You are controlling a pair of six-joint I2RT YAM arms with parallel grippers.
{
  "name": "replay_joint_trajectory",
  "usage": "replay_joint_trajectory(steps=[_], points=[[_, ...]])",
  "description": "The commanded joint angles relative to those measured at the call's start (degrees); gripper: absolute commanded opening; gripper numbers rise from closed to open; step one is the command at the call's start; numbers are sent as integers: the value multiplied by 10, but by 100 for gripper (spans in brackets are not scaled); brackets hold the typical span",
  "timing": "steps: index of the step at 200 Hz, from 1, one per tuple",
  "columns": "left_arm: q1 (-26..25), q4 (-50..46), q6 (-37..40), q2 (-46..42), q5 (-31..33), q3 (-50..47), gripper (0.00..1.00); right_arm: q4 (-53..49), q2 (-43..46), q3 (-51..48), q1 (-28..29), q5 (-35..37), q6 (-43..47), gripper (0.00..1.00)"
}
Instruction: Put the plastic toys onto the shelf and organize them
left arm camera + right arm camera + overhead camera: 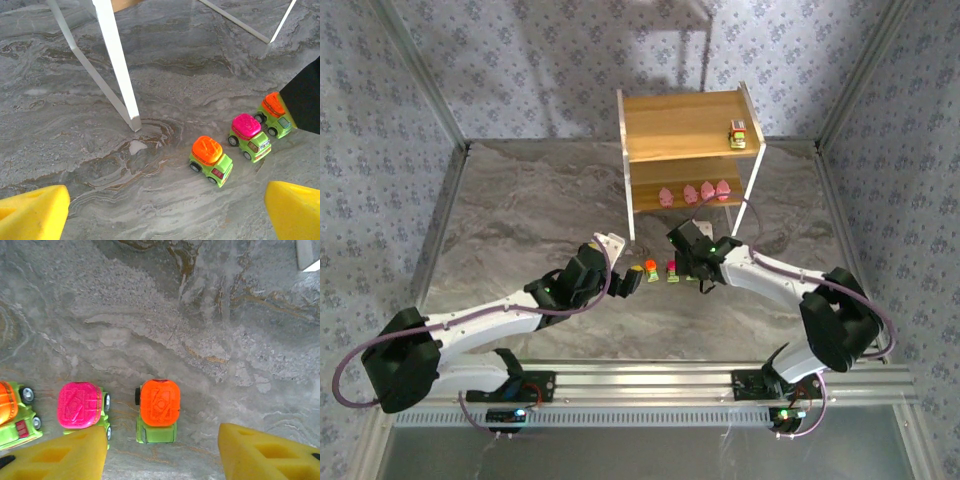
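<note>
1. Three cars (249, 137) stand in a row on the surface (165, 65), near a shelf (680, 125) leg.
2. A fourth car (738, 133) sits on the top tier; four pink blobs (695, 192) line the lower tier.
3. Right gripper (162, 430): jaws open, either side of the end car (158, 407).
4. Left gripper (165, 210): jaws wide open, facing the row.

Place: a robotics lab test cell.
Mounting: left arm (490, 320) and right arm (775, 272) bolted to an aluminium rail (650, 380) at the 6 o'clock edge of the desk (520, 210).
Enclosure: patterned backdrop panels (380, 120) at 9, 12 and 3 o'clock, joined by bare metal posts (420, 72).
Desk: grey marble-look top, carrying a wooden shelf (680, 125) at 12 o'clock.
Cabling: exposed purple cables (337, 380) looping at both arm bases.
</note>
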State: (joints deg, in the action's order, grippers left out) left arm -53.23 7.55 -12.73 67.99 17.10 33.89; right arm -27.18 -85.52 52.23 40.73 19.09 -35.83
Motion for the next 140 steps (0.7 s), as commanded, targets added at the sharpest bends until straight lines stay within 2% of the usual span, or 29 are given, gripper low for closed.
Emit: replay_joint_trajectory(steps=[1, 140], points=[[4, 2, -6, 1, -12, 1, 100, 12, -12, -11, -5, -10, -14, 58], [4, 0, -6, 11, -12, 6, 100, 49, -47, -36, -20, -39, -15, 50]])
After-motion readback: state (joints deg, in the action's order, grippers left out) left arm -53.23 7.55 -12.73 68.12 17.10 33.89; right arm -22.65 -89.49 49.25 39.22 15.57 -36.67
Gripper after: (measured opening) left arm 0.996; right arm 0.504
